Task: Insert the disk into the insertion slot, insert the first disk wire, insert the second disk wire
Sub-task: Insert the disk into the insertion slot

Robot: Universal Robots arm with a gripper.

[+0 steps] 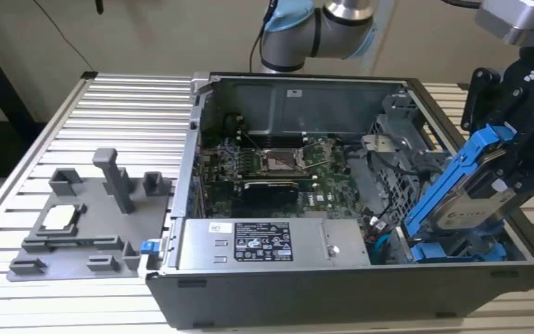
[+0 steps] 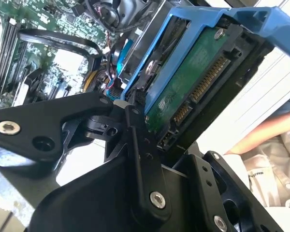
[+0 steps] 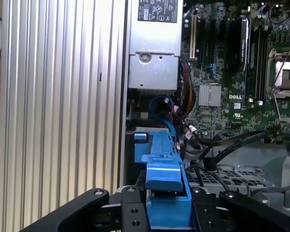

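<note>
The disk [image 1: 478, 189], a silver-grey drive in a bright blue carrier [image 1: 441, 186], hangs steeply tilted over the exterior view's right end of the open computer case. My gripper [image 1: 519, 156] is shut on its upper part. The disk's lower end dips into the case beside the grey sheet-metal drive cage [image 1: 395, 149]; the insertion slot itself is hidden behind the disk. The second wrist view shows the disk's green circuit board and connectors [image 2: 195, 84] between my black fingers [image 2: 135, 145]. The carrier's blue end tab [image 3: 163, 170] is at its upper end, by my fingers. A blue cable [image 3: 160, 102] and black wires [image 3: 232, 145] lie loose nearby.
A silver power-supply box [image 1: 258, 243] fills the case's front, with the motherboard [image 1: 277, 163] behind it. Another blue carrier [image 1: 457, 252] lies low in the case under the disk. A grey fixture plate [image 1: 81, 223] sits on the slatted table. A person's arm [image 2: 261, 135] is close by.
</note>
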